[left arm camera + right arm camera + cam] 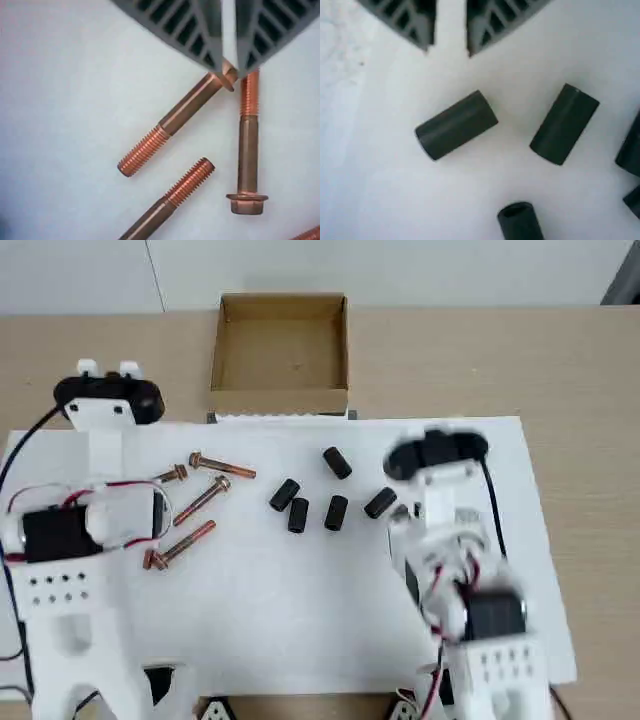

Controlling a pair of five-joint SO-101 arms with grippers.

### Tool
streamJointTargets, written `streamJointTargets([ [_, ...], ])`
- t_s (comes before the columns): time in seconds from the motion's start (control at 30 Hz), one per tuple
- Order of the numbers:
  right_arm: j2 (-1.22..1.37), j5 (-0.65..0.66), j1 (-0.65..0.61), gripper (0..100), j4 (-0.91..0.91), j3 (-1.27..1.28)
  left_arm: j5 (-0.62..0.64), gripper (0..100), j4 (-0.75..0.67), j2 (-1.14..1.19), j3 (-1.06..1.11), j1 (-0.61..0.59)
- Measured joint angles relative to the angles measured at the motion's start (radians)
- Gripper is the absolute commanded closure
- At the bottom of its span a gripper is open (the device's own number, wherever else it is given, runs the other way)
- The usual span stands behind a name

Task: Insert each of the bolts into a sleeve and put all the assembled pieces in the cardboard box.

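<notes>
Over the bolts [190, 107], with left end effector [230, 67] narrow and empty, right end effector [449, 49] same over sleeves [456, 125]: widen, straddle one bolt mid-length, close.

Cardboard box [280, 398]: I read no print on it.
Bolts [190, 107]: heads and shanks, no marks I can read.
Sleeves [456, 125]: no lettering I can make out.
White sheet [300, 600]: nothing written.

High view looks down; wrist views close over bolts [170, 127], sleeves [456, 125].
</notes>
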Motion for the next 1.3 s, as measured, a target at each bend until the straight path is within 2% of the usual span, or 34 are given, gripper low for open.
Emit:
streamJointTargets([
  [0.27, 0.669, 0.017, -0.003, 97.0, 0.288, -0.605, -0.002, 93, 0.052, 0.167, -0.055, -0.002],
  [0.4, 0.951, 0.103, -0.002, 96.9, 0.397, -0.899, 0.002, 93, 0.058, 0.236, -0.057, -0.003],
  [0.57, 1.226, 0.287, -0.008, 96.9, 0.5, -1.218, 0.003, 93, 0.035, 0.275, -0.06, -0.003],
  [0.67, 1.344, 0.327, -0.031, 95.7, 0.517, -1.356, 0.0, 93, 0.028, 0.305, -0.06, -0.003],
  [0.83, 1.473, 0.367, -0.077, 85.3, 0.517, -1.468, -0.029, 93, 0.035, 0.377, -0.06, -0.003],
  [1.3, 1.605, 0.417, -0.152, 85.8, 0.496, -1.488, -0.032, 93, 0.021, 0.411, -0.068, 0.003],
])
